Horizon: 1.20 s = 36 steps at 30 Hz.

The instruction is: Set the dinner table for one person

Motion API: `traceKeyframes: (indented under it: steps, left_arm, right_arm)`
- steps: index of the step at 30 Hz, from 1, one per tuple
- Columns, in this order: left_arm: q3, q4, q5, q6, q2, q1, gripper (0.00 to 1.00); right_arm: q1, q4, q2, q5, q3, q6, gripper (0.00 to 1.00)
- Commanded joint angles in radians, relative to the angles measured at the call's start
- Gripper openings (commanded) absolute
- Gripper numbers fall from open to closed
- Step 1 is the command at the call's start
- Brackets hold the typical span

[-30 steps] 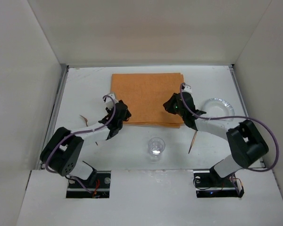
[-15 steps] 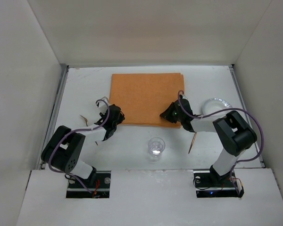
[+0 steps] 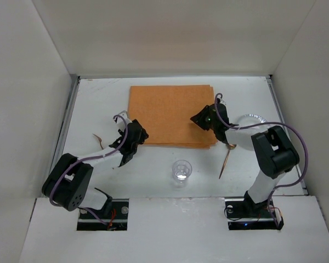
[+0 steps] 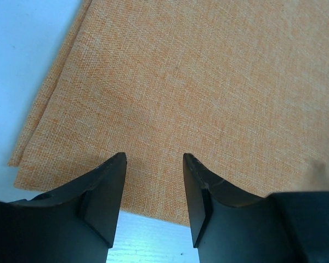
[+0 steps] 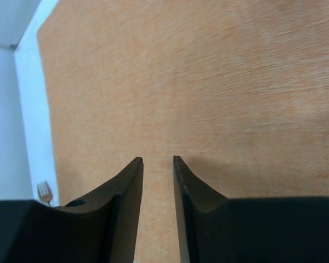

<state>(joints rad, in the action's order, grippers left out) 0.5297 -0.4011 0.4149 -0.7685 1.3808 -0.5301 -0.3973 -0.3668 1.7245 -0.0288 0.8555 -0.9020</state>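
Observation:
The dinner table (image 3: 98, 104) is a white tabletop with grey side rails. An orange cloth (image 3: 170, 112) lies flat at its middle back. My left gripper (image 3: 137, 133) is open and empty, low over the cloth's near-left corner; in the left wrist view (image 4: 153, 159) the cloth (image 4: 197, 93) fills the frame and its near edge runs between the fingers. My right gripper (image 3: 199, 118) is open by a narrow gap and empty, low over the cloth's right part; the right wrist view (image 5: 158, 159) shows only cloth (image 5: 208, 82) between the tips.
A clear glass (image 3: 181, 170) stands in front of the cloth. A copper spoon (image 3: 226, 159) lies right of it. A silver-rimmed plate (image 3: 251, 115) sits at the right, partly behind my right arm. A fork (image 3: 98, 139) lies at the left, and also shows in the right wrist view (image 5: 44, 192). White walls enclose the table.
My left gripper drew back left, then moved right again to the cloth's near-left corner. My right gripper dipped toward the cloth's near edge, then moved back farther over the cloth. The cloth has not moved.

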Motion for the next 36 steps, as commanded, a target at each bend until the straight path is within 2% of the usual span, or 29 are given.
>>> traceKeyframes:
  steps: [1,6,8,12,15,18,24,29,32,36]
  left_arm:
    - [0.009,-0.053,-0.002,-0.009,-0.032,-0.006,0.44]
    - [-0.026,-0.125,-0.018,-0.006,-0.043,0.005,0.45]
    - [-0.037,-0.151,-0.013,0.005,-0.048,-0.003,0.45]
    - [-0.065,-0.194,-0.008,0.032,-0.066,-0.018,0.45]
    - [-0.100,-0.214,-0.001,0.046,-0.110,-0.040,0.45]
    - [-0.117,-0.246,0.027,0.064,-0.132,-0.060,0.46]
    - [-0.123,-0.349,0.025,0.107,-0.085,-0.118,0.48]
    - [-0.128,-0.386,0.047,0.149,-0.092,-0.166,0.48]
    - [-0.128,-0.374,0.061,0.133,-0.085,-0.166,0.48]
    - [-0.132,-0.380,0.067,0.126,-0.089,-0.179,0.48]
  right_arm:
    - [0.010,0.014,0.032,0.053,0.022,-0.023,0.32]
    - [0.005,0.028,-0.078,0.084,-0.038,-0.005,0.33]
    - [0.005,0.037,-0.152,0.108,-0.058,0.032,0.39]
    - [-0.047,0.121,-0.346,0.199,-0.114,0.112,0.58]
    - [-0.073,0.218,-0.469,0.314,-0.174,0.124,0.59]
    - [-0.047,0.299,-0.581,0.380,-0.252,0.062,0.57]
    - [0.128,0.370,-0.779,0.326,-0.329,-0.046,0.65]
    - [0.260,0.477,-0.945,0.415,-0.384,-0.077,0.68]
    - [0.379,0.537,-1.006,0.437,-0.438,-0.106,0.68]
    - [0.553,0.519,-1.030,0.383,-0.504,-0.121,0.67]
